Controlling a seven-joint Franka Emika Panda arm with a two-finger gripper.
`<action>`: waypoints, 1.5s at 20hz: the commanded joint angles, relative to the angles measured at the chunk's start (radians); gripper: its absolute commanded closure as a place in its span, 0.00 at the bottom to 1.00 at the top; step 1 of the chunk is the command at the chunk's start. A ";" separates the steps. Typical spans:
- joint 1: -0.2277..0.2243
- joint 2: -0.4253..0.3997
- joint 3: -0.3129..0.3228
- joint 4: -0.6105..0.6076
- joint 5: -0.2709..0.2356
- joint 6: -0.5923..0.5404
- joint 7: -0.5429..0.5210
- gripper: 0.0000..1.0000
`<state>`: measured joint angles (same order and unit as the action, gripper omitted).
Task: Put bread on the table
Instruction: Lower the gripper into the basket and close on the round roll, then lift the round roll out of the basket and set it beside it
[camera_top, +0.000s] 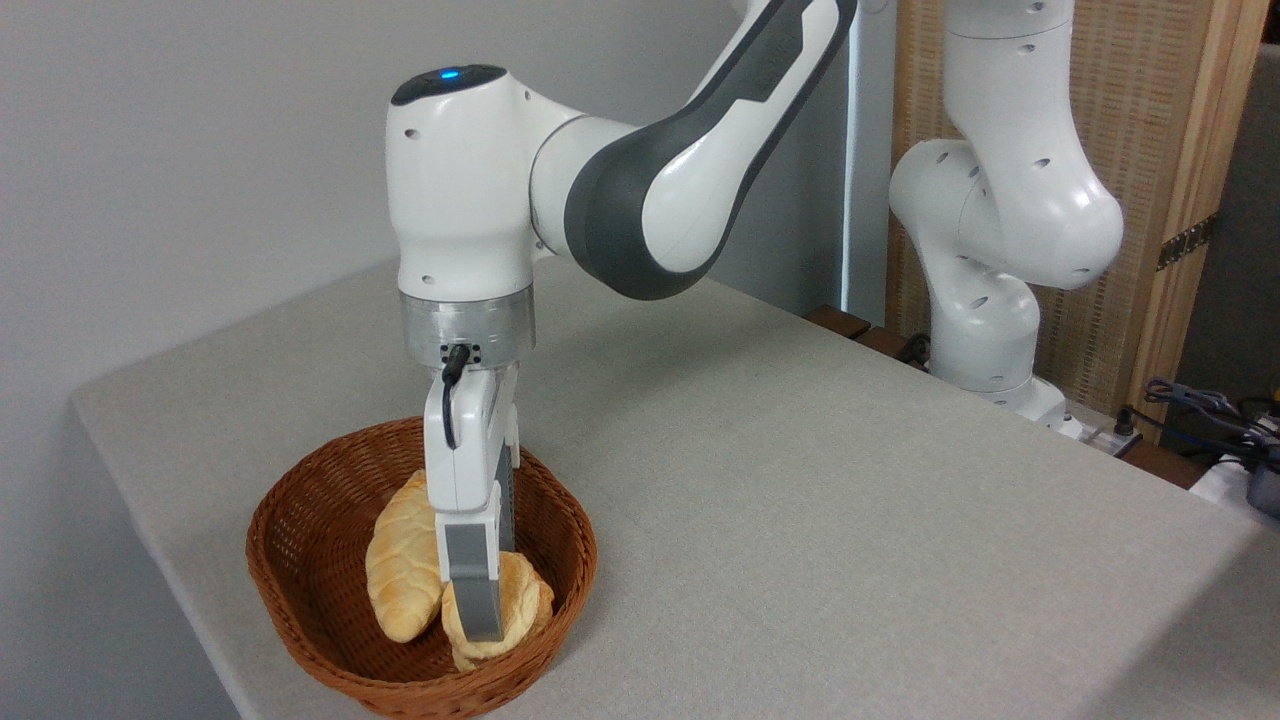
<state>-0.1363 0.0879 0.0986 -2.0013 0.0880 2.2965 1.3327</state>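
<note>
The bread (520, 605), a short golden roll with a crackled crust, lies tilted inside the brown wicker basket (300, 530) at the front left of the table (800, 480). My gripper (485, 600) reaches straight down into the basket. Its near grey finger (473, 590) covers the roll's front face and the far finger stands behind the roll, but the jaws are open, not shut on the bread. The roll's lower end is still down in the basket, and part of it is hidden by the finger.
A longer pointed loaf (400, 560) lies in the basket just left of the roll, touching it. The arm's white base (985, 330) stands at the back right. Cables and clutter (1210, 410) sit off the table's far right edge.
</note>
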 joint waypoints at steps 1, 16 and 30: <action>-0.008 0.010 0.003 0.009 0.024 0.011 0.025 0.00; -0.011 0.015 -0.002 0.009 0.022 0.008 0.031 0.59; -0.009 -0.033 0.007 0.110 -0.103 -0.187 -0.096 0.59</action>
<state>-0.1413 0.0838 0.0985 -1.9166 0.0086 2.1753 1.3228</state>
